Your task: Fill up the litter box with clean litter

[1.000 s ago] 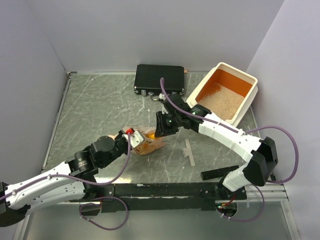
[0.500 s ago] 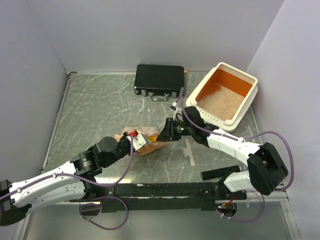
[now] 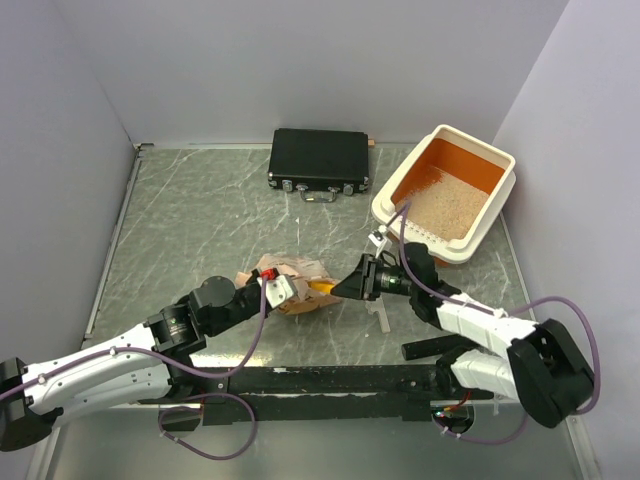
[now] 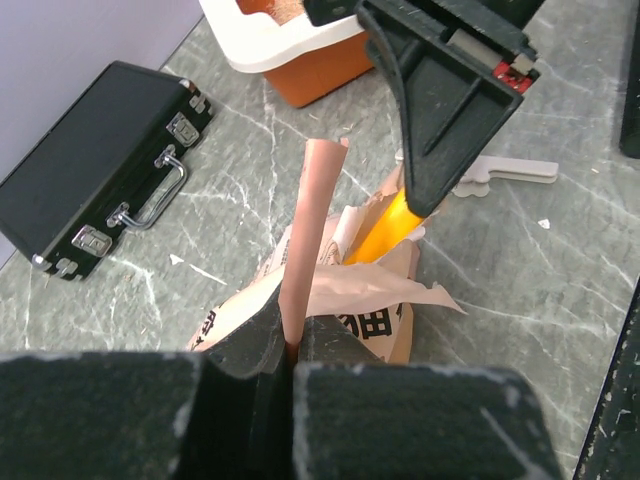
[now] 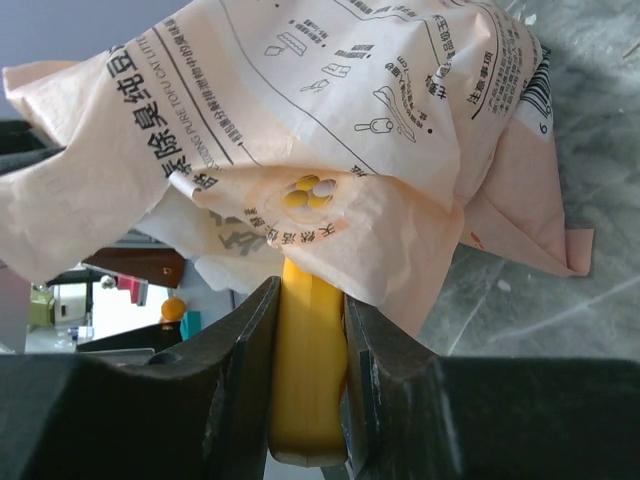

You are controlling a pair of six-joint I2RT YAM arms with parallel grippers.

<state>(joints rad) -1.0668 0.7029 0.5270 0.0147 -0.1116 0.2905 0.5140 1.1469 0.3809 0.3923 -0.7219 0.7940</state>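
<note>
The litter box (image 3: 385, 207), cream outside and orange inside, stands at the back right, and clean litter (image 3: 446, 207) covers part of its floor. A crumpled printed paper bag (image 3: 290, 272) lies mid-table. My left gripper (image 3: 275, 291) is shut on the bag's rolled edge (image 4: 308, 225), holding it up. My right gripper (image 3: 347, 285) is shut on the handle of a yellow scoop (image 5: 310, 370). The scoop's (image 4: 385, 225) front end is hidden inside the bag (image 5: 330, 120). The litter box (image 4: 300, 45) shows beyond the right gripper (image 4: 425, 195) in the left wrist view.
A flat black case (image 3: 320, 160) lies at the back centre, left of the litter box. A small white plastic piece (image 3: 378, 302) and a black bar (image 3: 440, 347) lie near the front right. Walls close in the table on three sides.
My right gripper has moved toward the near edge and lower with the scoop, whose front now sits in the bag. The left gripper and bag shifted slightly right.
</note>
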